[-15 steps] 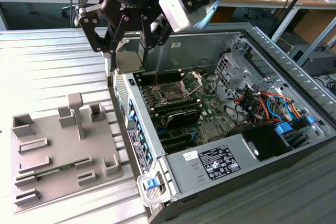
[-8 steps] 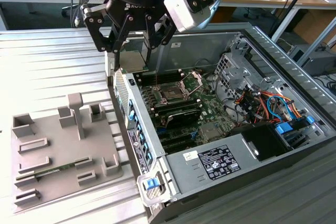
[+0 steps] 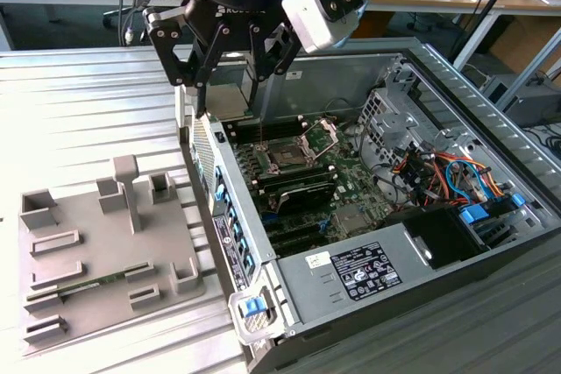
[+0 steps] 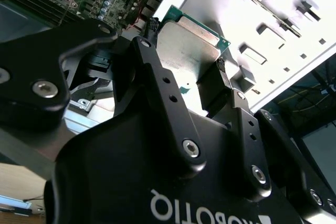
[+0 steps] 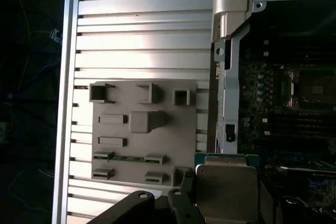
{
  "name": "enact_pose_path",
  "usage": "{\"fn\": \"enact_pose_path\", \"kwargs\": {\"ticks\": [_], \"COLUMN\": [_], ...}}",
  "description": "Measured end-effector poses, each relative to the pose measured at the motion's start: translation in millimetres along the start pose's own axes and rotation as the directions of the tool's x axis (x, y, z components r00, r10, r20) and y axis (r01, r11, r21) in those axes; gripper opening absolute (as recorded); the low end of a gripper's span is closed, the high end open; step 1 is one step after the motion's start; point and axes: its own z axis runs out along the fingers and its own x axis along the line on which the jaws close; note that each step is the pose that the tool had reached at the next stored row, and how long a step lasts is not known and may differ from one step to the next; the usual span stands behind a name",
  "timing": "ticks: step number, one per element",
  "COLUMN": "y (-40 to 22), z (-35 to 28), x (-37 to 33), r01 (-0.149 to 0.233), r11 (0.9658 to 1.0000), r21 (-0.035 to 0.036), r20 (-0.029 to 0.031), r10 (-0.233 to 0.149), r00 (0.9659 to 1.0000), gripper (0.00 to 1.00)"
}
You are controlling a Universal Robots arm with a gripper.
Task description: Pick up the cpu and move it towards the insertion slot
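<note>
The cpu is a flat silvery square with a green edge, and my gripper is shut on it, one black finger on each side. In the exterior view the gripper hangs with the cpu above the near wall of the open computer case, at its far end. The insertion slot is a dark square in a shiny metal frame on the green board, inside the case and towards the exterior view's right of the gripper. In the first wrist view the cpu hangs beside the case wall, with the slot further in.
A grey plastic tray with raised holders lies on the ribbed metal table at the exterior view's left, a thin green memory stick in it. The open case holds black memory slots, cables and a drive cage.
</note>
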Motion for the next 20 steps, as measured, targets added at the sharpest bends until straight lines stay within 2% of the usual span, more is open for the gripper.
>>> {"fn": "enact_pose_path", "kwargs": {"ticks": [20], "y": [-0.7], "z": [0.0], "x": [-18.4], "r01": [0.000], "r11": [1.0000], "r21": [-0.0001], "r20": [0.0000], "r10": [0.000], "r00": [1.0000], "gripper": [0.55]}}
